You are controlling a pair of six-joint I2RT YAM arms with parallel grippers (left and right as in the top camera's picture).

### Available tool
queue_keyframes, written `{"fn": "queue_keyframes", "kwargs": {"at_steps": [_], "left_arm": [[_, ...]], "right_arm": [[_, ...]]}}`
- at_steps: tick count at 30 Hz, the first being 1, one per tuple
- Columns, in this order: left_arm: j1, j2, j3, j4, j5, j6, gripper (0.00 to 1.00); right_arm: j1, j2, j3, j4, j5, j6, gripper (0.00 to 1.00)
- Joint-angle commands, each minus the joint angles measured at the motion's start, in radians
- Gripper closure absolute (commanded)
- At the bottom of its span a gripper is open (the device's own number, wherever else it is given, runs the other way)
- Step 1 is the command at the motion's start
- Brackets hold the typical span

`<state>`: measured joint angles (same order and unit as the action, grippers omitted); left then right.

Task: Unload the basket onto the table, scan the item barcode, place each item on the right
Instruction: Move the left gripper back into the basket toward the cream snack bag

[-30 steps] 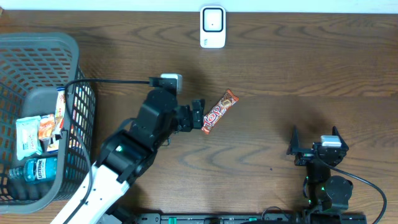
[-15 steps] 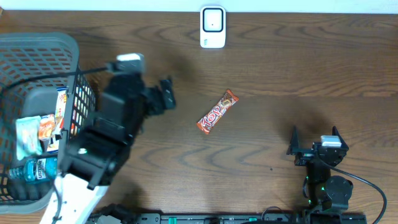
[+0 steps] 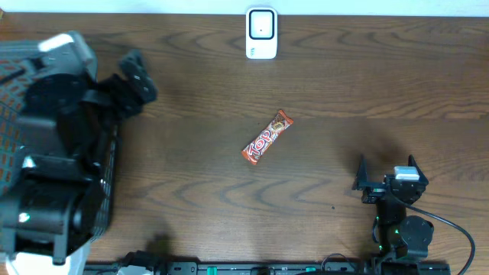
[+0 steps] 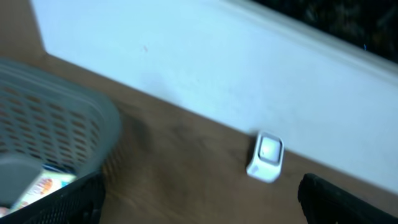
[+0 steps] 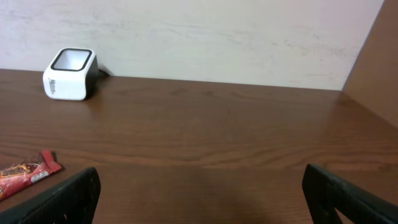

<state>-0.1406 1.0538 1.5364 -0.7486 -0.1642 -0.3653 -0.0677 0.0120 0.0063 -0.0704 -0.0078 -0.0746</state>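
One candy bar (image 3: 268,137), one scanner (image 3: 261,33), one basket (image 4: 62,124); inside it, several packets and a blue bottle.

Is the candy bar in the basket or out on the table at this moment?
Out. The candy bar lies flat on the table near its middle, well apart from the basket.

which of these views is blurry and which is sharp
Left wrist view is smeared: scanner and basket look soft. Right wrist view is crisp, table grain clear. Overhead is sharp on the candy bar, but the left arm looms large and blurred.
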Motion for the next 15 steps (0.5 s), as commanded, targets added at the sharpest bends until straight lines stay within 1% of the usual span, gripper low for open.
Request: {"fn": "queue_keyframes", "kwargs": {"at_steps": [1,6,12,15], "left_arm": [[0.084,0.010,0.055,-0.002,-0.021,0.016,0.00],[0.228,0.032,0.072,-0.022,-0.035,0.008,0.00],[0.407,0.087,0.072,-0.106,-0.035,-0.003,0.00],[0.461,0.126,0.072,-0.148,-0.031,-0.002,0.00]], "right_arm": [[0.008,-0.004,-0.001,-0.004,0.002,-0.012,0.01],[0.008,-0.004,-0.001,-0.004,0.002,-0.012,0.01],[0.008,-0.004,-0.001,-0.004,0.002,-0.012,0.01],[0.008,-0.004,-0.001,-0.004,0.002,-0.012,0.01]]}}
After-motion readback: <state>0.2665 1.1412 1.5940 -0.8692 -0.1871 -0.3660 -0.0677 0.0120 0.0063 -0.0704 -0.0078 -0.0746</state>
